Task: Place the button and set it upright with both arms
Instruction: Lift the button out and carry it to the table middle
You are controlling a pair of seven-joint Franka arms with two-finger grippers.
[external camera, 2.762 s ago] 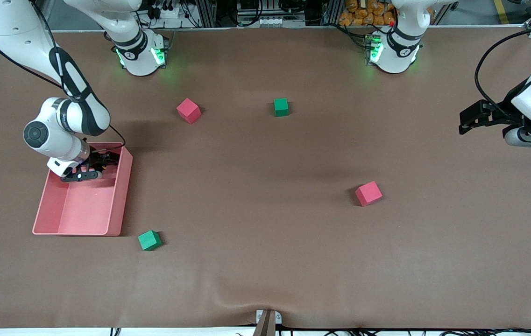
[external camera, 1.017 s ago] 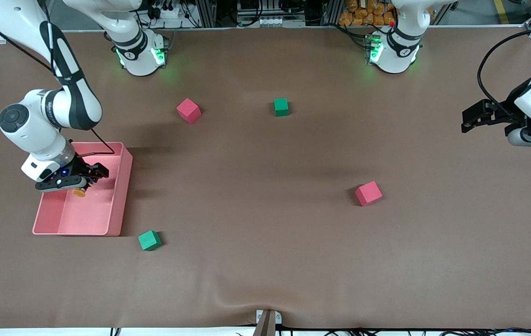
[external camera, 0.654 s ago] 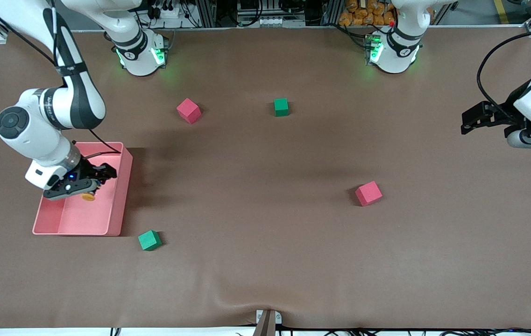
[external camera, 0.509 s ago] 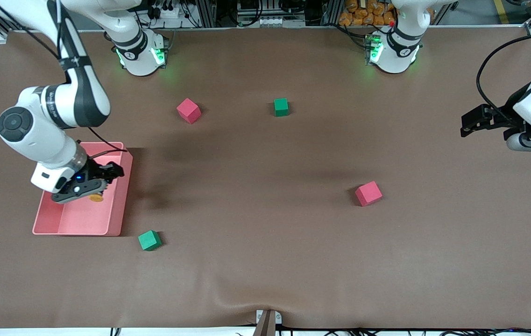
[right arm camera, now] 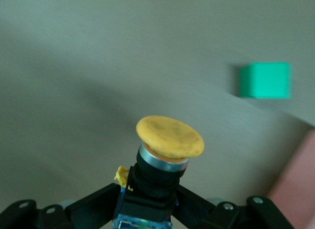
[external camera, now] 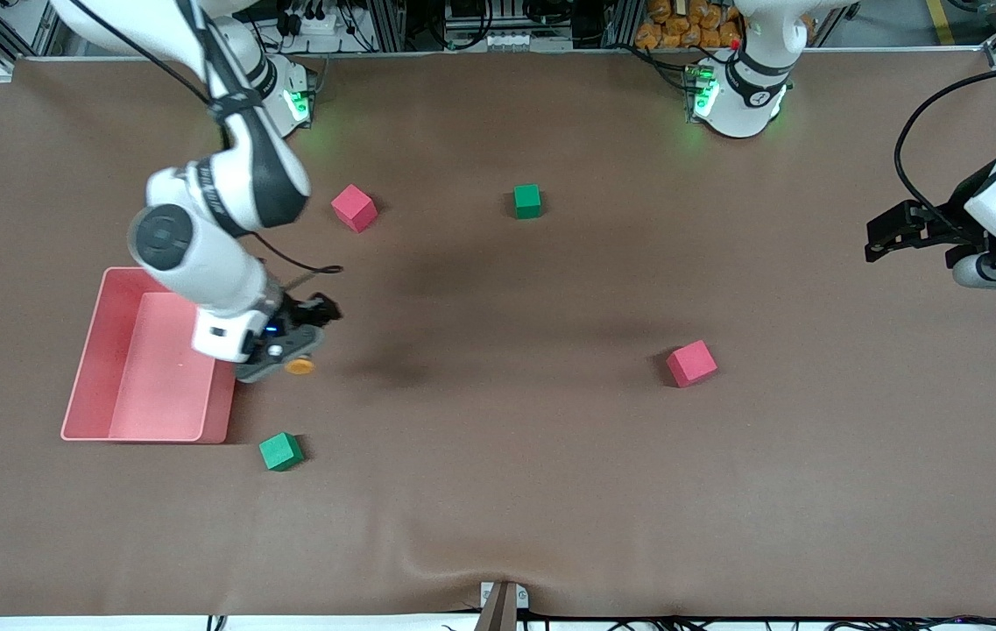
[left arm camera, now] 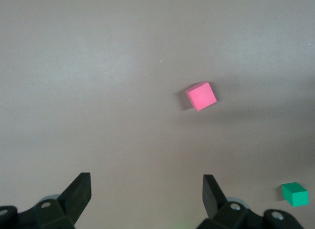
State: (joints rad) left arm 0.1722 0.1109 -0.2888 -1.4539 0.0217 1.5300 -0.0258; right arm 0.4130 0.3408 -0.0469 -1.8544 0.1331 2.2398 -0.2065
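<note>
My right gripper (external camera: 294,350) is shut on the button (external camera: 299,365), held over the brown table just past the pink tray's wall. In the right wrist view the button (right arm camera: 167,155) shows its round orange cap on a black body, clamped between my fingers; the right gripper (right arm camera: 147,204) sits at its base. My left gripper (external camera: 879,237) is open and empty, up in the air over the left arm's end of the table, and waits. The left wrist view shows its spread fingertips (left arm camera: 78,189) over bare table.
A pink tray (external camera: 95,350) lies at the right arm's end. A green cube (external camera: 280,451) lies nearer the camera than the tray's corner. A red cube (external camera: 354,208) and a green cube (external camera: 527,201) lie toward the bases. Another red cube (external camera: 691,363) lies mid-table.
My right gripper lifted the button out of the pink tray and carried it over the tray's wall toward the table's middle. The left arm barely moved.
</note>
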